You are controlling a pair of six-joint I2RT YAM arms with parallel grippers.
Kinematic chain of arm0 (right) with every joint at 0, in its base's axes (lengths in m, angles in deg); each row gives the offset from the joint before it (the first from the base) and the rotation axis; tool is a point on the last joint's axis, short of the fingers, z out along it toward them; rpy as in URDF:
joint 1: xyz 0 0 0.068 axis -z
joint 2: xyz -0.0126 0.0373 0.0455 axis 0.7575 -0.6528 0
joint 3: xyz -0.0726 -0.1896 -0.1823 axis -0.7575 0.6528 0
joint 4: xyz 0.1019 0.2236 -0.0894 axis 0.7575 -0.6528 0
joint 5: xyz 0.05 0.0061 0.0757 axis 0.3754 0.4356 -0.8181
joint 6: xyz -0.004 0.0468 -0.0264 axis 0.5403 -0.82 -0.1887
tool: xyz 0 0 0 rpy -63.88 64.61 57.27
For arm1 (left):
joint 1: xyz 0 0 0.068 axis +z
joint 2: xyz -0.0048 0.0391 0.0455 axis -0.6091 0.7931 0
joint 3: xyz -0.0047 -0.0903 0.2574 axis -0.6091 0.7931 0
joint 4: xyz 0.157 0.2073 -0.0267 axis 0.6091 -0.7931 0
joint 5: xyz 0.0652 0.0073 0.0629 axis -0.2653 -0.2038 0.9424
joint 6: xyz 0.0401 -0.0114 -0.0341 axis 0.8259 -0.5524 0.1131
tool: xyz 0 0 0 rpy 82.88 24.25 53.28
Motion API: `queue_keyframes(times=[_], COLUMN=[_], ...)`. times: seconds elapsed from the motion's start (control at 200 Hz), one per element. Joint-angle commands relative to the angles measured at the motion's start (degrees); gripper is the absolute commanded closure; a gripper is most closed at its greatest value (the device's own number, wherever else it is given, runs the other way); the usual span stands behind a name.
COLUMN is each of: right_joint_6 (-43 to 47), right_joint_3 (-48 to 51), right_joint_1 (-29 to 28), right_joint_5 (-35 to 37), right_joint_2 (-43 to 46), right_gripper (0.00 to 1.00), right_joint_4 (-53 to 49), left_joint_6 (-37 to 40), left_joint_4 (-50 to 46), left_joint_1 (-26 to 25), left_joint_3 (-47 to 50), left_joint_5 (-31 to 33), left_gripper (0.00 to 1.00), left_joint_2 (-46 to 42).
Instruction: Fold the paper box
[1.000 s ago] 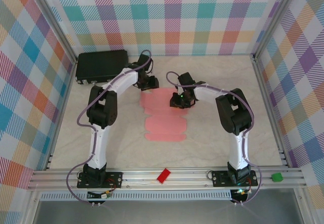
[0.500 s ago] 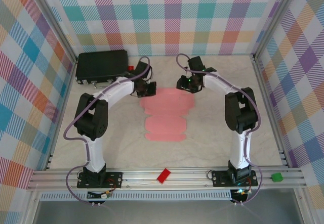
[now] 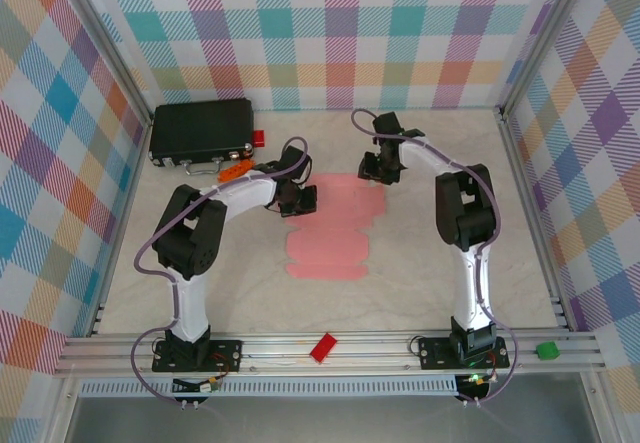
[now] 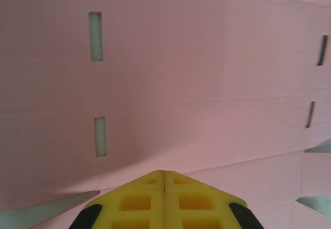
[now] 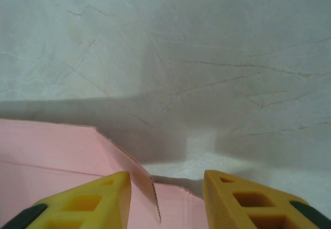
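Pink card, the paper box (image 3: pixel 325 243) lies flat on the bench (image 3: pixel 450 273), long axis running near-to-far. Left hand (image 3: pixel 300 199) is clenched over its far-left corner; right hand (image 5: pixel 165 180), jaws parted, straddles the far-right flap edge.

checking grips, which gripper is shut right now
The left gripper, its yellow fingers pressed together, pointing at the pink card; the right gripper shows a gap.

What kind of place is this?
Probably a robot practice booth: a left arm and right arm bolted to a metal rail, checked walls around a table, the paper box lying flat on it.
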Motion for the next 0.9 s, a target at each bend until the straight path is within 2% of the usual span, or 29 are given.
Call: queue_keyframes(times=[0.0,0.13,0.28,0.895], right_joint_6=[2.0,2.6,3.3,6.3], right_joint_3=[-2.0,-2.1,-1.8,-4.7], right_joint_1=[0.5,0.5,0.5,-0.3], right_joint_5=[-3.7,-6.4,-8.9,-19.2], right_joint_2=[-1.2,-1.3,-1.0,-2.4], right_gripper=[0.58,0.6,0.67,0.66], right_joint_4=[-0.8,0.1,1.0,1.3], left_joint_6=[-1.8,-1.5,-1.3,-1.0], left_joint_4=[0.5,0.2,-0.4,-1.3], left_joint_1=[-0.4,-0.5,-0.6,-0.9], left_joint_3=[1.2,1.2,1.2,1.1], left_joint_5=[0.5,0.6,1.0,1.5], left_gripper=[1.0,1.0,1.0,1.0], left_joint_2=[1.3,1.7,2.0,3.3])
